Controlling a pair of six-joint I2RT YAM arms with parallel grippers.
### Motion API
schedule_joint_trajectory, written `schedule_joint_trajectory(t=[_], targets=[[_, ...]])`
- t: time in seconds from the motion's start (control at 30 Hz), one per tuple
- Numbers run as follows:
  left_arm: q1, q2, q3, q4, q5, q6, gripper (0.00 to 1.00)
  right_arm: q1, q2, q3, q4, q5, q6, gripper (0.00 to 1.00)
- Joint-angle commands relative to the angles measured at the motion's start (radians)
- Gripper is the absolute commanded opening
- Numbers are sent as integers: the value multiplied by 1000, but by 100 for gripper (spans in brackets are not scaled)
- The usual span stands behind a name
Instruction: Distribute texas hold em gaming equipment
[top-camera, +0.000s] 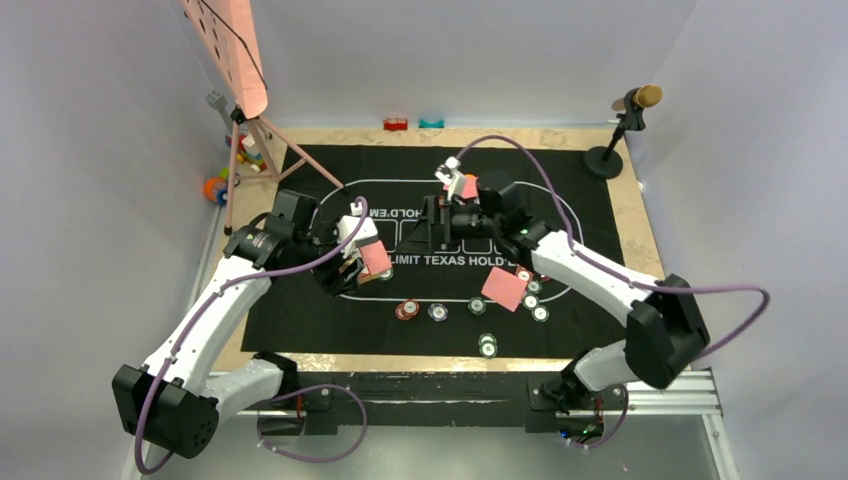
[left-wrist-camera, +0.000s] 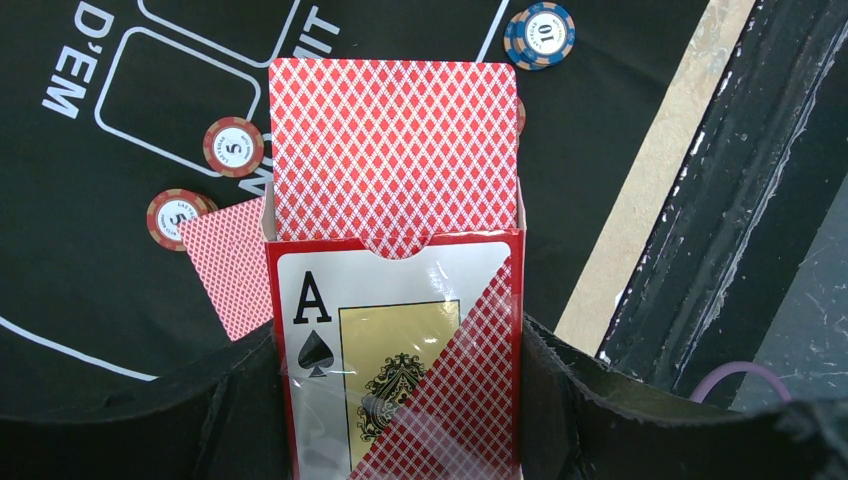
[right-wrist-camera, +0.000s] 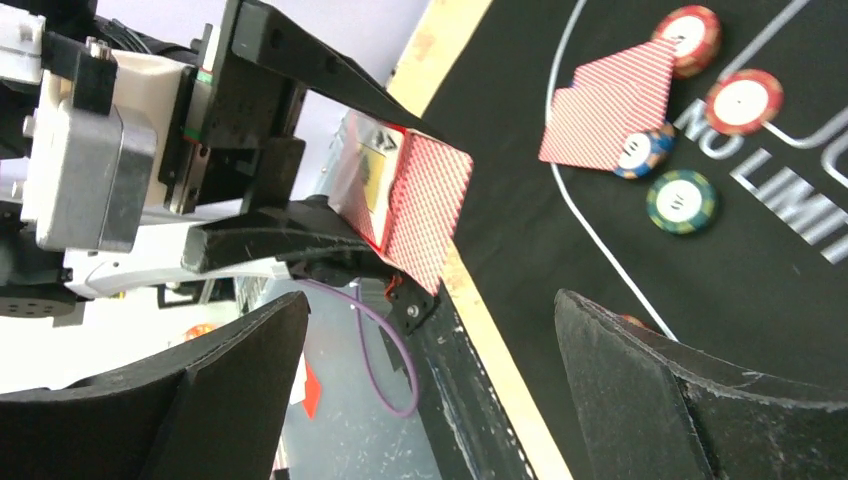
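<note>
Deck (left-wrist-camera: 395, 150): stood half out of its box (left-wrist-camera: 400, 360), over the mat (top-camera: 300, 310).
Left gripper (top-camera: 360, 258): pinched the box.
Right gripper (right-wrist-camera: 430, 380): spread wide, empty, facing the deck.
Step, as judged: drawing one card; only the top card's free end should be nipped.

Plain white walls (top-camera: 110, 200) closed in a pale wooden tabletop (top-camera: 330, 136), most of it covered by a black mat (top-camera: 300, 310) with white lettering. A pink pegboard (top-camera: 225, 50) stood on a tripod (top-camera: 270, 133) at the far left, near coloured toy blocks (top-camera: 215, 188). A microphone (top-camera: 637, 98) on its stand stood at the far right. The light was even.
</note>
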Motion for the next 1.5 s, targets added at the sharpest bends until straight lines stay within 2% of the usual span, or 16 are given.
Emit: schedule_joint_trajectory(t=[0.0,0.27,0.7,1.0,1.47], targets=[[6,-8,52,20,40,-19,0,54,100,106,78,-48,-24,99],[6,-15,53,18,44,-19,0,92,255,196,121,-74,-3,99],[6,-1,74,20,45,-22,0,114,382,255,176,-174,34,99],[6,-6,79,17,40,-22,0,100,426,249,170,-204,38,83],[6,-14,67,18,36,-17,0,50,346,162,193,-198,54,62]])
